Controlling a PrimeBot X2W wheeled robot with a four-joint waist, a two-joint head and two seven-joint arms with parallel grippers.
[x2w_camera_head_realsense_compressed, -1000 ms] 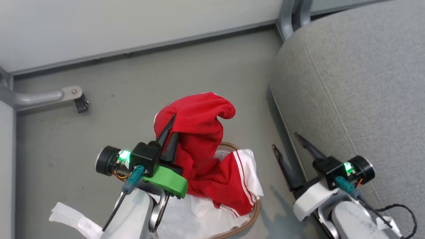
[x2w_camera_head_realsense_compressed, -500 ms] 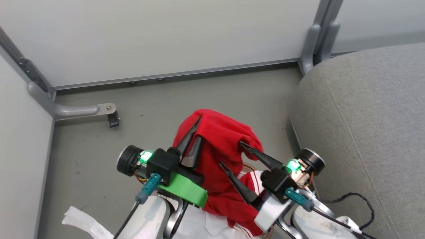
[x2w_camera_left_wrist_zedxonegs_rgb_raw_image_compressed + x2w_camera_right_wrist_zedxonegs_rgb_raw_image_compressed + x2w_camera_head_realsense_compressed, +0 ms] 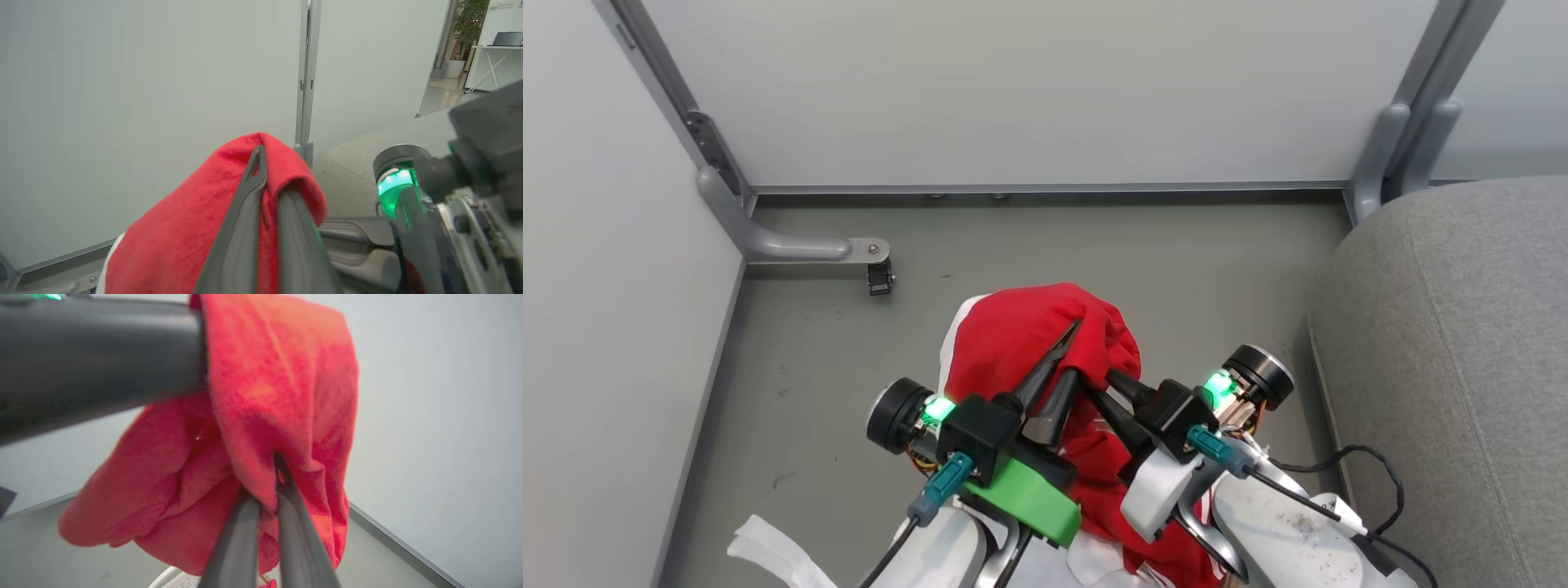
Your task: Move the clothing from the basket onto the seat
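Bunched red clothing [image 3: 1013, 343] hangs aloft, left of the grey seat [image 3: 1462, 343].

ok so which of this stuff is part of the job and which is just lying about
Job: clothing, gripped by left gripper and right gripper; basket; seat.
Lying about: wall panels; metal bracket; plant; desk.

Bright, even light here, soft and diffuse, barely a shadow on the floor [image 3: 1094, 245]. Green lights [image 3: 938, 408] glow sharp. Up close in the right wrist view, the clothing [image 3: 278, 375] is blurry and slightly washed out.
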